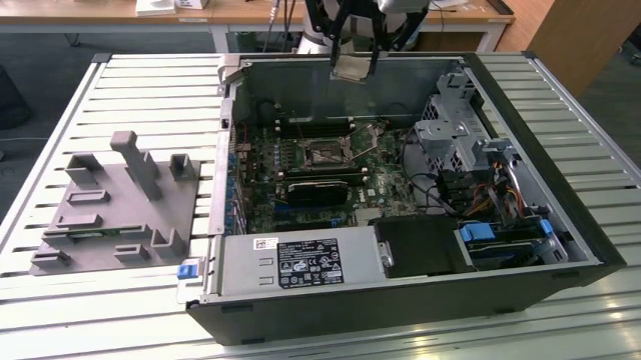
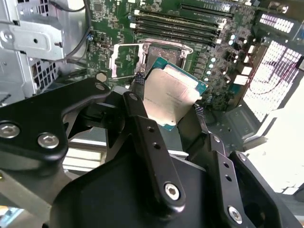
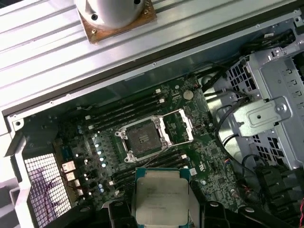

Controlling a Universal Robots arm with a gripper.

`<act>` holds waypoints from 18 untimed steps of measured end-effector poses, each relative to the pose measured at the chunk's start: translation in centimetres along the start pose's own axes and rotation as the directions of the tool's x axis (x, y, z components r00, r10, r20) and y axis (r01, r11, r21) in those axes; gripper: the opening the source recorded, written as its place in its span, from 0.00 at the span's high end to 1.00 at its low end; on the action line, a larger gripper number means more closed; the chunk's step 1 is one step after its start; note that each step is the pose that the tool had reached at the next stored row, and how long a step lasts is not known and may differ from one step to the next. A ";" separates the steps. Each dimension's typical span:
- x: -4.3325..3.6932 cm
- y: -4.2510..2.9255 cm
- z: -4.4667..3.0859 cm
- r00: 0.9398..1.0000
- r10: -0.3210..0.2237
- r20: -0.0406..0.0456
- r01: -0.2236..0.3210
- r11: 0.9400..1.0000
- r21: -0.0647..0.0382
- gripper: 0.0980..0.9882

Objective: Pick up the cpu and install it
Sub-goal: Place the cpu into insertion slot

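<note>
The cpu [image 1: 353,70], a flat square chip with a shiny silver top and a thin green rim, hangs above the far wall of the open computer case, held at its edges by my gripper [image 1: 353,60], which is shut on it. In both wrist views the cpu [image 2: 172,92] [image 3: 161,197] sits between the black fingers [image 2: 137,80]. Well below it, in the middle of the green motherboard [image 1: 386,187], lies the cpu socket [image 1: 326,154] [image 3: 142,138] [image 2: 164,50]. Its metal load plate [image 3: 176,126] is swung open.
The case lies on its side on a slatted metal table [image 1: 150,82]. Inside are memory slots [image 3: 128,109], a black card [image 1: 315,191], a power supply [image 1: 300,262], drive cages [image 1: 455,131] and loose cables [image 1: 496,199]. A grey fixture [image 1: 110,202] stands at the exterior view's left.
</note>
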State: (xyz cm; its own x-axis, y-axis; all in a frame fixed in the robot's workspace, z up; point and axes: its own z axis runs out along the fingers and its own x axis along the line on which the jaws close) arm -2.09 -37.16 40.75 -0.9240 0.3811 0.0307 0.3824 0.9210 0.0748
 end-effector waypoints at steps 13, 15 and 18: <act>0.15 -0.07 0.08 0.997 0.082 0.006 -0.082 0.997 -0.003 0.51; 0.15 -0.07 0.08 0.996 0.093 0.007 -0.093 0.996 -0.003 0.51; 0.15 -0.07 0.10 0.994 0.112 0.008 -0.112 0.994 -0.004 0.51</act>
State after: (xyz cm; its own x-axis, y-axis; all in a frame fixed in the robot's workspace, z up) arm -2.26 -37.16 40.65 -0.8753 0.4826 0.0306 0.4835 0.8722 0.0749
